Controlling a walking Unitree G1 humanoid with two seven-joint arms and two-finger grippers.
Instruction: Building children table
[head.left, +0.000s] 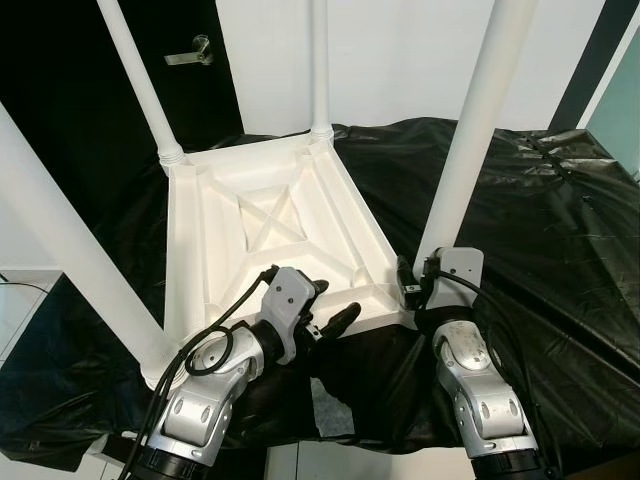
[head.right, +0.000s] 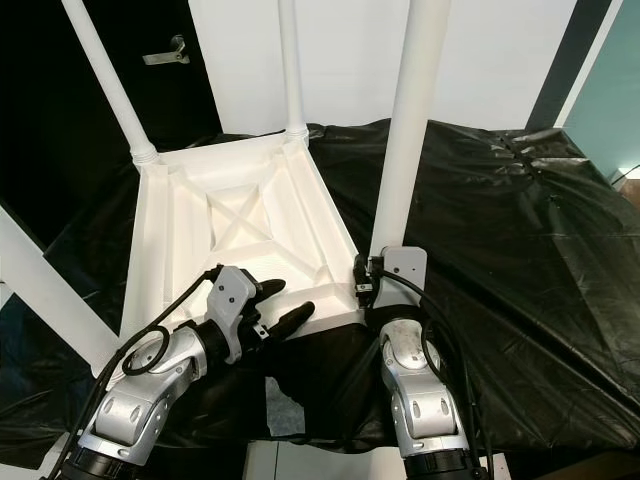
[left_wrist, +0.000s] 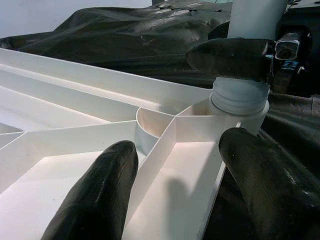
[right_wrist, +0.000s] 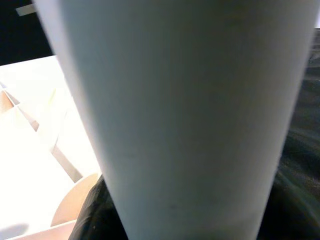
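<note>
Sheeting of crinkled black plastic (head.left: 560, 230) is covering the whole work surface in front of us, and on it we are seeing the white plastic children's table top (head.left: 270, 235) lying upside down, its ribbed underside with a crossed brace facing up. Four long white round legs are standing up from its corners: the near right leg (head.left: 470, 140), the near left leg (head.left: 70, 250), the far left leg (head.left: 140, 80) and the far middle leg (head.left: 319, 65).

Behind the table we are looking at a dark door with a silver lever handle (head.left: 190, 55) and a white wall (head.left: 400, 60).

Our right gripper (head.left: 412, 285) is sitting at the base of the near right leg, where it is meeting the corner socket; one black finger (left_wrist: 230, 57) is lying against the leg just above its threaded collar, but we cannot tell how tightly the claw is closing on it.

Our left gripper (head.left: 330, 310) is hovering over the near edge of the table top, close to that same corner, its two black fingers (left_wrist: 95, 195) spreading apart and holding nothing.
</note>
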